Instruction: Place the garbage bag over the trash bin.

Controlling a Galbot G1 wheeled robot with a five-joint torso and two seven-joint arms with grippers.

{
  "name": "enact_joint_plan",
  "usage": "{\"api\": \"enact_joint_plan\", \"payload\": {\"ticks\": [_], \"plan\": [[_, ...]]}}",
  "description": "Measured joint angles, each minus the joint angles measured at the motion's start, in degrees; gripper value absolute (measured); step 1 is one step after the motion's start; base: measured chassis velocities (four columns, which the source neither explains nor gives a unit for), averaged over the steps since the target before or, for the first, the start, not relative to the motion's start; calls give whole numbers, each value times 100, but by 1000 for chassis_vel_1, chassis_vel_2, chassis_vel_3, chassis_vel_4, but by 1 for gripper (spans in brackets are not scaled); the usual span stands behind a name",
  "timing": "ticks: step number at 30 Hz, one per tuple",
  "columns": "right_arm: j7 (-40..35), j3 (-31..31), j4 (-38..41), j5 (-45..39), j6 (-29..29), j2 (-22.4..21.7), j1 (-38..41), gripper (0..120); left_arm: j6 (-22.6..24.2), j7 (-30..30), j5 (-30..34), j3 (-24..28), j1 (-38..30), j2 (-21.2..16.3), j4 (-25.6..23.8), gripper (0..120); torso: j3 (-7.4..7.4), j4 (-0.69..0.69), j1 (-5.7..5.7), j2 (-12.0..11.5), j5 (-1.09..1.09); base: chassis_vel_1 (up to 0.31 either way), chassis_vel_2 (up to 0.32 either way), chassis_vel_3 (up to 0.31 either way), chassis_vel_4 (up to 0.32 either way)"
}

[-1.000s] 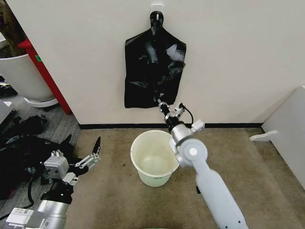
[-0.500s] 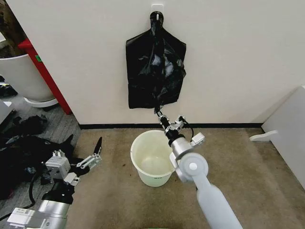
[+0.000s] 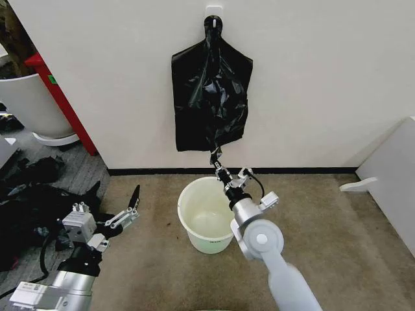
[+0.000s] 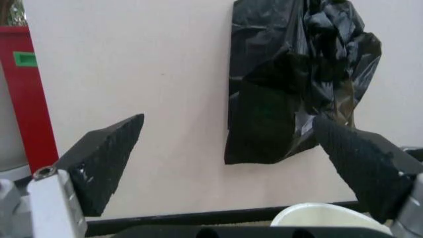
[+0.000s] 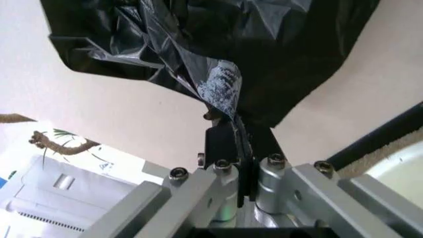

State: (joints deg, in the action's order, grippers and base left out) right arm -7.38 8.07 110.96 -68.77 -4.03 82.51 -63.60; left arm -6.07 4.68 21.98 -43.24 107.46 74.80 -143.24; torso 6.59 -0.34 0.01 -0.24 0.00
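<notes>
Nearest in, low on the left, the left gripper (image 3: 120,210) hovers well above the carpet (image 3: 149,259) with its dark fingers spread wide and nothing between them; the left wrist view shows the same wide gap, one black pad (image 4: 106,163) on each side, looking toward the wall. To its left, a heap of dull black stuff (image 3: 32,207) lies on the floor. A little farther in, at the centre, sits the trash bin (image 3: 207,214), cream-white, upright, mouth open and bare, standing on the carpet close to the wall's dark baseboard (image 3: 298,170). Right over the bin's far rim comes the right arm, reaching up and away, and the right gripper (image 3: 218,166) is pinched tight on the middle of the garbage bag's bottom edge. The right wrist view confirms it: the jaws are clamped together with a twisted strip of glossy black plastic (image 5: 221,89) running down between them. Farther still, the bag itself hangs flat against the white wall from a hook (image 3: 212,18), its lower edge drawn down to a point toward the gripper, above and behind the bin. Far left, a large white tub (image 3: 29,103) stands beside a red post (image 3: 61,103).
</notes>
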Motion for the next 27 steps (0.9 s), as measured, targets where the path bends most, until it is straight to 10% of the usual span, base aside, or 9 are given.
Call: {"api": "enact_joint_plan", "payload": {"ticks": [27], "plan": [[337,28,136,540,198,157,-1052,0,-62,92,-2,10,-64,-11,0,100,0,0,0,0,0,0,0,0,0]]}}
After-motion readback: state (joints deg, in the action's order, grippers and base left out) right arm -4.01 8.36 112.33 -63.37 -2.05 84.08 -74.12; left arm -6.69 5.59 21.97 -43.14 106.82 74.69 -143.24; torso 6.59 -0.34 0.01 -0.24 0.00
